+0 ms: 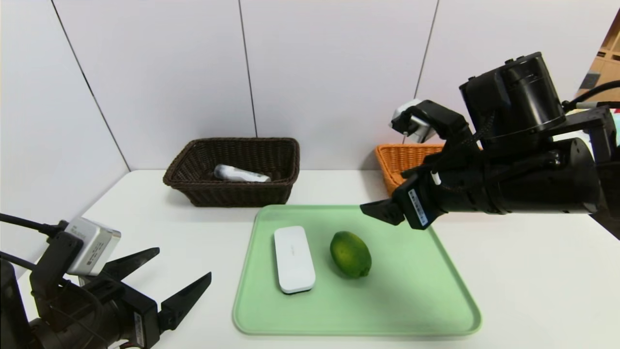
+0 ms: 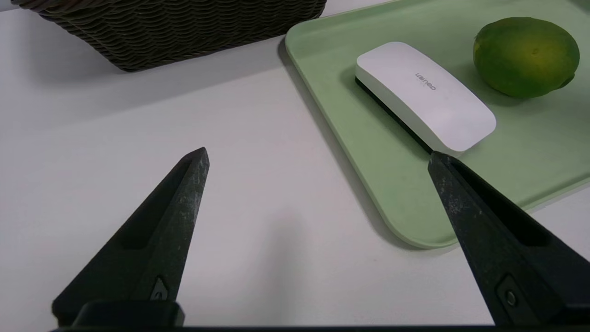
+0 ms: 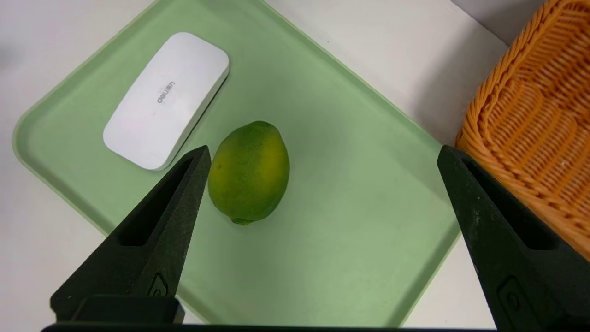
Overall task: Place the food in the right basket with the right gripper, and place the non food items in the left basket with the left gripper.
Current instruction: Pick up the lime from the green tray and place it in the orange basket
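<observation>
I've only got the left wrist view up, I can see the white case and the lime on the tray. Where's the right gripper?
Observer: The right gripper hangs open above the far edge of the green tray, holding nothing.
Operator: Is the orange basket in reach of it?
Observer: The right basket sits just behind that arm, at the wall.
Operator: Anything in the dark basket yet?
Observer: Yes, the white bottle lies inside the left basket.
</observation>
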Motion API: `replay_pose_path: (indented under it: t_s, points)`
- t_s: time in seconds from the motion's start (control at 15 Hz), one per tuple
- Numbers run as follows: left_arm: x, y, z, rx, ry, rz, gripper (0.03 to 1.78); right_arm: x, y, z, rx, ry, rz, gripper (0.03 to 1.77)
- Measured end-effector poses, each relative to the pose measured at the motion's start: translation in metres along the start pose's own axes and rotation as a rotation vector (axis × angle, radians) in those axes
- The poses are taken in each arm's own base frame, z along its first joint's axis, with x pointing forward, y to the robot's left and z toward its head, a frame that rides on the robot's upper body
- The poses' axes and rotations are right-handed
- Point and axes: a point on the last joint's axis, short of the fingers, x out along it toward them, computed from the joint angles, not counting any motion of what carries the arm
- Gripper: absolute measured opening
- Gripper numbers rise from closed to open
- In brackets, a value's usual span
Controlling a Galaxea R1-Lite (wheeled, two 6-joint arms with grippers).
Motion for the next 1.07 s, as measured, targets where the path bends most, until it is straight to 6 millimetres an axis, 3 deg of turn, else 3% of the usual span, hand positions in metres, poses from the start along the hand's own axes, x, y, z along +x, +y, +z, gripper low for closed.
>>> replay_pose_path:
  t_s: [0.4, 0.73, 1.07]
  points:
    - [-0.002, 0.000, -0.001, -0.001, -0.002, 0.000, 1.69, 0.015, 0.025, 0.012, 0.120, 0.108, -0.048, 1.69]
    - [-0.002, 0.000, -0.001, 0.000, -0.003, 0.000, 1.69, 0.034, 0.042, 0.006, 0.130, 0.178, -0.046, 1.69]
    - [-0.001, 0.000, 0.000, 0.001, -0.001, 0.001, 1.69, 0.043, 0.047, -0.003, 0.114, 0.241, -0.046, 1.69]
